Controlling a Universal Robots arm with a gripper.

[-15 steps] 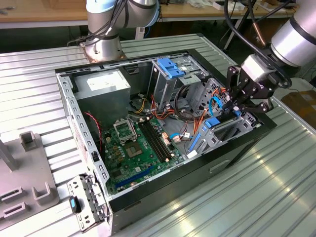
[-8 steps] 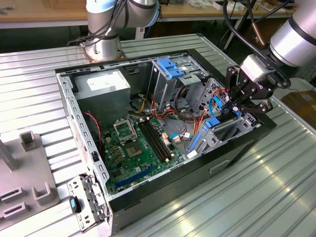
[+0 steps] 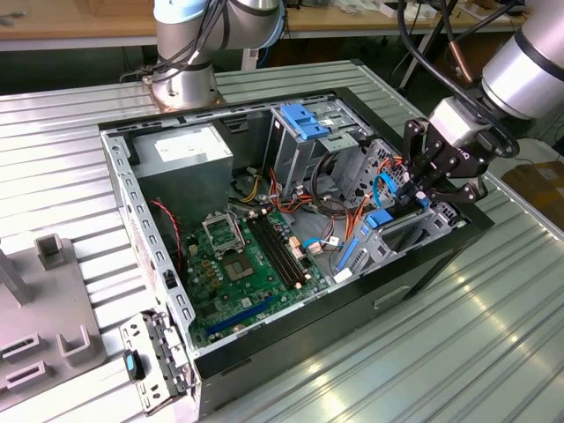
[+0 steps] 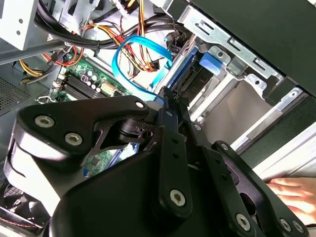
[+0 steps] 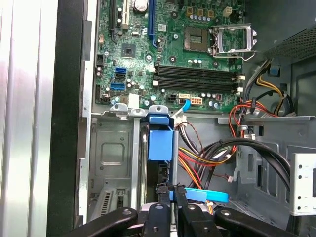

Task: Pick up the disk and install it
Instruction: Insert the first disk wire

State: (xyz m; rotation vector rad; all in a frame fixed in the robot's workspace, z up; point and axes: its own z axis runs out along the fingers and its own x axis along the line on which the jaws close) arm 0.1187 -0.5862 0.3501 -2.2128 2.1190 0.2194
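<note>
Open computer case (image 3: 401, 286) lies on its side on the ribbed metal counter (image 3: 493, 352), with the motherboard (image 3: 238, 264) exposed.

Tool (image 3: 421, 187) is at the drive-bay corner of the case, on the exterior view's right, reaching down into the bay.

The disk (image 3: 380, 220) stands on edge in the metal drive cage (image 5: 112, 153), next to the case's black side wall. In the first wrist view its blue carrier end (image 5: 160, 140) points toward the motherboard (image 5: 173, 49). It also shows in the second wrist view (image 4: 209, 62).

Tool state: narrow. In both wrist views the fingers sit close together (image 5: 171, 190) (image 4: 170, 95) at the disk's near end. They appear to pinch the end of a light-blue cable, though the contact itself is hidden behind the tool body.

The light-blue flat cable (image 4: 123, 54) loops just beside the fingertips, among orange and yellow wiring.

A person's hand (image 4: 292, 191) rests outside the case, near its black wall.

The grey power supply (image 3: 181, 154) sits at the far end of the case, well apart from the tool.
</note>
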